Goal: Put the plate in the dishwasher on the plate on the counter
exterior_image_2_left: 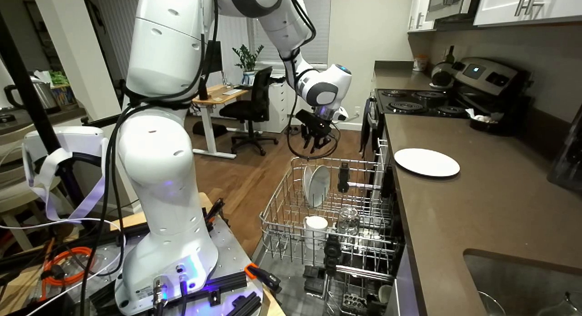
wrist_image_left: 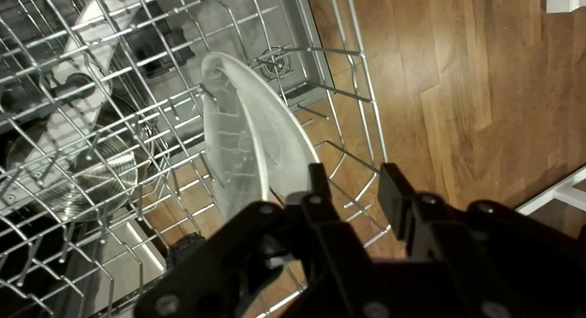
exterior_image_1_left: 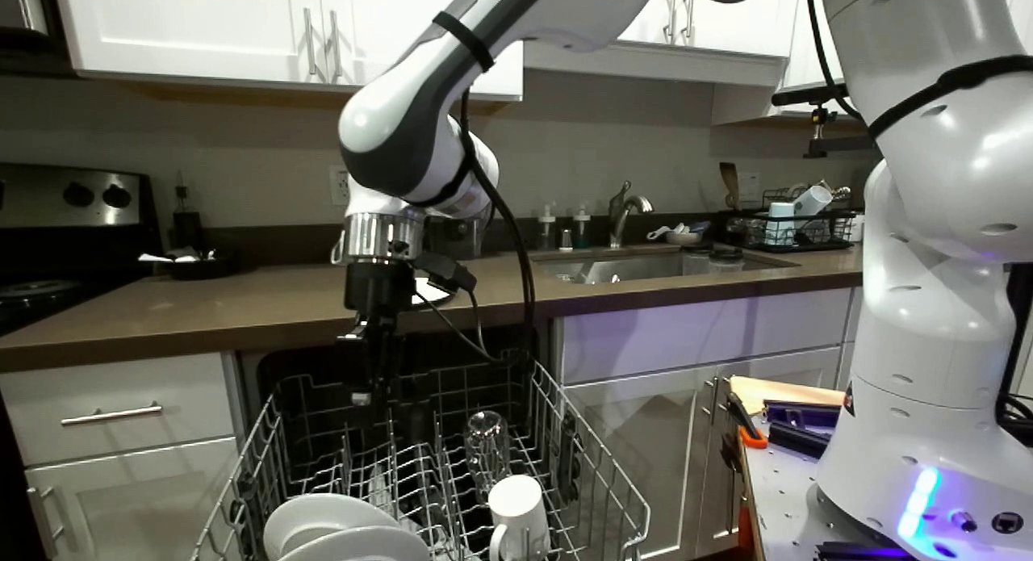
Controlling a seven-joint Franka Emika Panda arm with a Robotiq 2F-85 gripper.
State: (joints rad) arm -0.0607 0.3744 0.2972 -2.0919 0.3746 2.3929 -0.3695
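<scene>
Two white plates stand on edge in the dishwasher's upper rack. In an exterior view one plate (exterior_image_2_left: 319, 187) leans beside the other plate (exterior_image_2_left: 306, 177). Both also show in another exterior view, as a front plate (exterior_image_1_left: 359, 545) and a rear plate (exterior_image_1_left: 319, 519). In the wrist view the nearer plate (wrist_image_left: 286, 139) has its rim beside my left finger, and part of the plates is hidden behind the fingers. My gripper (wrist_image_left: 353, 194) is open and empty, above the rack; it also shows in an exterior view (exterior_image_2_left: 315, 144). A white plate (exterior_image_2_left: 427, 163) lies flat on the counter (exterior_image_2_left: 482, 216).
The pulled-out wire rack (exterior_image_2_left: 282, 216) also holds a white mug (exterior_image_2_left: 315, 229) and a clear glass (exterior_image_2_left: 348, 220). The rack's wire side stands close to the gripper. The counter edge, stove (exterior_image_2_left: 418, 102) and sink (exterior_image_1_left: 629, 266) lie beside the dishwasher. A cable loop hangs from the wrist.
</scene>
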